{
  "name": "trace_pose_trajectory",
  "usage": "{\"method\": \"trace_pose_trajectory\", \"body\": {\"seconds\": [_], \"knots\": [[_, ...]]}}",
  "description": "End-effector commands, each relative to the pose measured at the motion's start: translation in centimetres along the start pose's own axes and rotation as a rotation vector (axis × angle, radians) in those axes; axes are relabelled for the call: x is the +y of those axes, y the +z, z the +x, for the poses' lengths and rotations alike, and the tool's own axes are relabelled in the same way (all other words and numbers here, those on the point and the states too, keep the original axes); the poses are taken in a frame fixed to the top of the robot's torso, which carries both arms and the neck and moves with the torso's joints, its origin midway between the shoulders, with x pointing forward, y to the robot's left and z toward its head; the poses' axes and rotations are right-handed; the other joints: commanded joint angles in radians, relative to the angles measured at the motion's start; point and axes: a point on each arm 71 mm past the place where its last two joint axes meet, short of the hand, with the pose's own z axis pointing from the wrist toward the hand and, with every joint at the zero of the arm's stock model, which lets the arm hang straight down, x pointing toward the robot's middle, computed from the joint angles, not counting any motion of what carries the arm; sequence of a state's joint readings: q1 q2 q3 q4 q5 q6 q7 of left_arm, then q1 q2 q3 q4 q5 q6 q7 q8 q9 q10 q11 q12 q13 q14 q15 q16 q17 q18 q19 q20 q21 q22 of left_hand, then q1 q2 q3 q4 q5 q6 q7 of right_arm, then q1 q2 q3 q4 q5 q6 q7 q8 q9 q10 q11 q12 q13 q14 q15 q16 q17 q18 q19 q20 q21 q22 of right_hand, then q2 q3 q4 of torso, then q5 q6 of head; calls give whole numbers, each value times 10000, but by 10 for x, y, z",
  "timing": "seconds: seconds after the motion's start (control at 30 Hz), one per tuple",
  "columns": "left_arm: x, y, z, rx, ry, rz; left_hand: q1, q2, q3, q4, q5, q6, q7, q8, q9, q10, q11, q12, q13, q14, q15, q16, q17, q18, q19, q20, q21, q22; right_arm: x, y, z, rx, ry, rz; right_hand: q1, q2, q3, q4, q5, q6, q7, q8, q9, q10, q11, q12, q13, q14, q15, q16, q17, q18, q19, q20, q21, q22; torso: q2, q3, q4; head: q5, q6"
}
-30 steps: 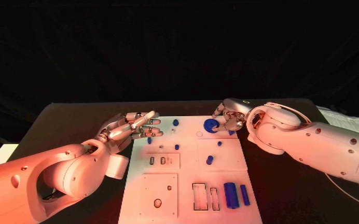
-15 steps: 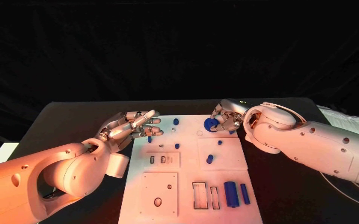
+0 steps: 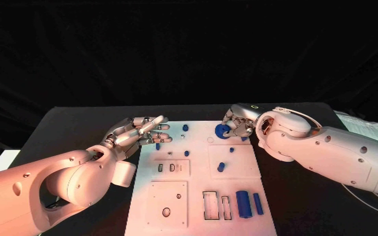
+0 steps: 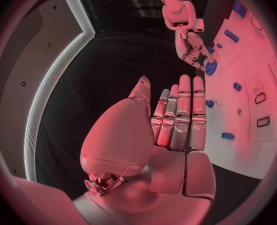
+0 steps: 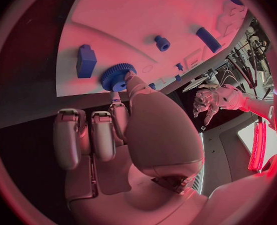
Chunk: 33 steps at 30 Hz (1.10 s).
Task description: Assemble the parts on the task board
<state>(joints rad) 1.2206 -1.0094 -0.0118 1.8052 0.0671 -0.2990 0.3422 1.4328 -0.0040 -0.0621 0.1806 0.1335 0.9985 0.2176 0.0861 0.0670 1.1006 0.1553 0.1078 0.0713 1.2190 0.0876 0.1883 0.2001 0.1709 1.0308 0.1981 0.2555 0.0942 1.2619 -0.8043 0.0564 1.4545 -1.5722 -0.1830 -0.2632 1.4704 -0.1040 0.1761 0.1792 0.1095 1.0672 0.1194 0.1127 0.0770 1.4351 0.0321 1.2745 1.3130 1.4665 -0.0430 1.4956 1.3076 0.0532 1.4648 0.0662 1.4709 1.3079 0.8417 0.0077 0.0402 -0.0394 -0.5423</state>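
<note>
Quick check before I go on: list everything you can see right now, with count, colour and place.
Table: one, black, under everything.
Task board: one, white, middle of the table.
Gear: one, blue, toothed, at the board's far right part, in the right hand's fingers.
Long bars: two, blue, side by side at the board's near right corner.
Small parts: several, blue, scattered over the board's far half; exact count unclear.
Left hand: one, silver, fingers straight and apart, at the board's far left edge, holding nothing.
Right hand: one, silver, fingers around the gear.

Reddish light falls on the lit foreground, the background black, wrist views fisheye-curved.
</note>
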Motion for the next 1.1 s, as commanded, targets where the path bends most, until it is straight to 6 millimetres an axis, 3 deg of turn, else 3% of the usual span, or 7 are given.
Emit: {"method": "trace_pose_trajectory", "body": {"seconds": [0.03,0.2,0.4,0.8,0.9,1.1], "knots": [[-1,0,2,206,-86,42,7,80,-4,-65,-13,-61,-5,-46,-11,-54,-11,-56,-11,-15,72,-47,9,122,21,71,-67,-17,0,-1,6,31,-662,30,323,292,245,-130,-127,351,-123,215,117,175,-117,146,240,781,-65,46,1248,-106,210,-81,48,614,3,0,2,-4,-18],[-1,1,2,190,-81,37,14,86,-3,-71,-12,-60,-5,-48,-10,-53,-11,-59,-10,-15,72,-52,13,123,21,72,-69,-19,5,-1,5,-254,-579,-155,258,394,491,-226,-110,670,-247,333,186,246,-215,256,358,790,-148,74,1304,-116,230,-155,77,670,3,0,3,5,-30],[-1,1,0,162,-72,43,14,86,-3,-71,-12,-60,-5,-48,-10,-53,-11,-59,-10,-15,72,-52,13,123,21,72,-69,-19,15,-2,2,-838,-290,-452,-3,388,611,-202,-7,708,-276,284,197,277,-246,284,411,799,-184,100,1356,-124,243,-202,96,707,3,-5,25,-7,-7],[-1,1,-7,-17,-13,66,14,86,-3,-71,-12,-60,-5,-48,-10,-53,-11,-59,-10,-15,72,-52,13,123,21,72,-69,-19,67,-2,-1,-1668,381,-1476,-405,300,788,-168,371,649,-251,113,183,266,-231,210,411,804,-179,112,1383,-100,200,-216,42,591,8,-21,39,85,7],[-1,1,-8,-19,-12,66,14,86,-3,-71,-12,-60,-5,-48,-10,-53,-11,-59,-10,-15,72,-52,13,123,21,72,-69,-19,81,1,0,-1705,374,-1727,-423,300,795,-164,379,649,-250,107,183,268,-230,212,415,805,-178,114,1386,-99,198,-216,40,587,16,-32,68,96,-10],[-1,2,-9,-39,-5,68,14,86,-3,-71,-12,-60,-5,-48,-10,-53,-11,-59,-10,-15,72,-52,13,123,21,72,-69,-19,99,8,8,-1577,348,-2056,-439,306,805,-162,388,652,-250,102,184,271,-230,217,422,806,-177,117,1392,-98,196,-215,37,581,21,-19,42,174,-46]]}}
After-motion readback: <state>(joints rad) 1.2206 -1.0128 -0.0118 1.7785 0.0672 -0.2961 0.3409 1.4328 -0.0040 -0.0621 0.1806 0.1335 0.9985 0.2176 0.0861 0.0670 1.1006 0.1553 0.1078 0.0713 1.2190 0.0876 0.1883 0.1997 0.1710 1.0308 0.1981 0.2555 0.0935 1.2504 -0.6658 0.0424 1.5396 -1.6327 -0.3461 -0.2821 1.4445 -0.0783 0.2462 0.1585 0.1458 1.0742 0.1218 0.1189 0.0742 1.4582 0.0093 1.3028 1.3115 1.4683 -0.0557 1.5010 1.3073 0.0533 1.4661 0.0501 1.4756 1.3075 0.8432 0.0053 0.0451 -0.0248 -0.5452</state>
